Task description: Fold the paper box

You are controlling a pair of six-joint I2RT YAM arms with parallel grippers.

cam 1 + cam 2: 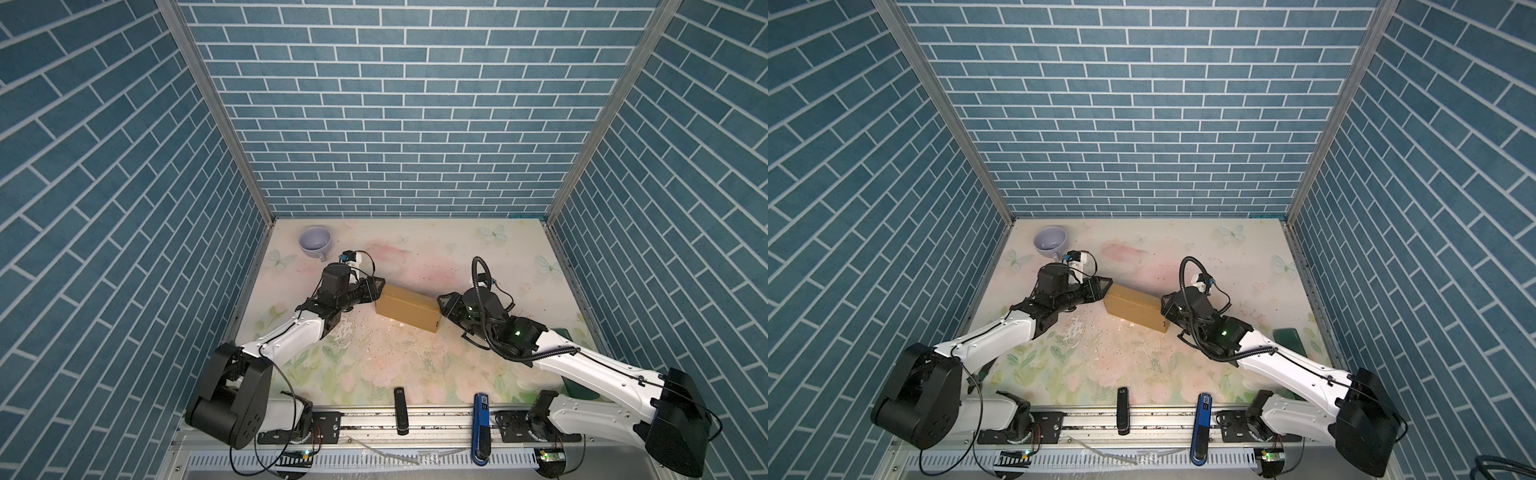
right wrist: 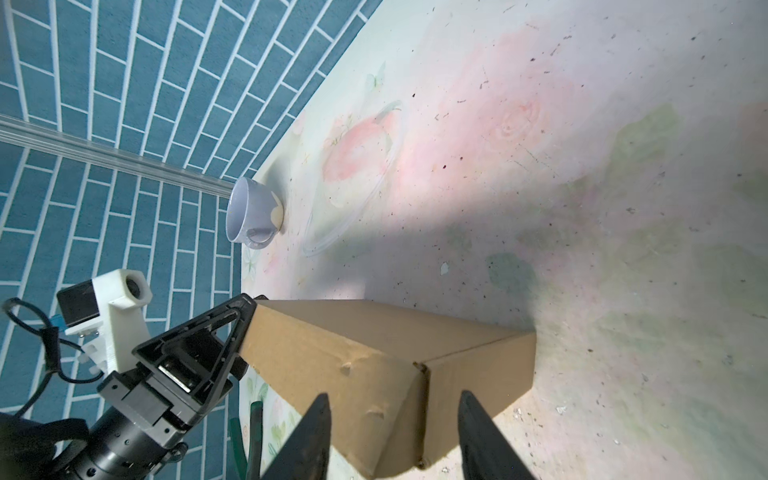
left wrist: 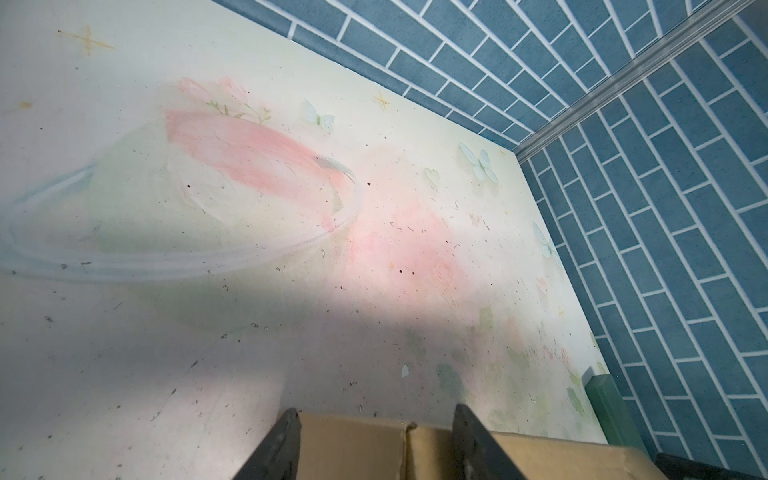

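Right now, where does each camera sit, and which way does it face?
Both top views: high over the near edge, looking down at the table, the box and both arms.
Left wrist: low, facing across the box to the far right corner; the left fingers show.
Right wrist: low, facing along the box to the cup; the right fingers and left arm show.
Shared: all show the box.

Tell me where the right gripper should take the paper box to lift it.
Probably the short right end, coming in slanted down from the right. The paper box lies closed, its length running left to right, so that end is the narrowest span; the right gripper straddles its corner there.
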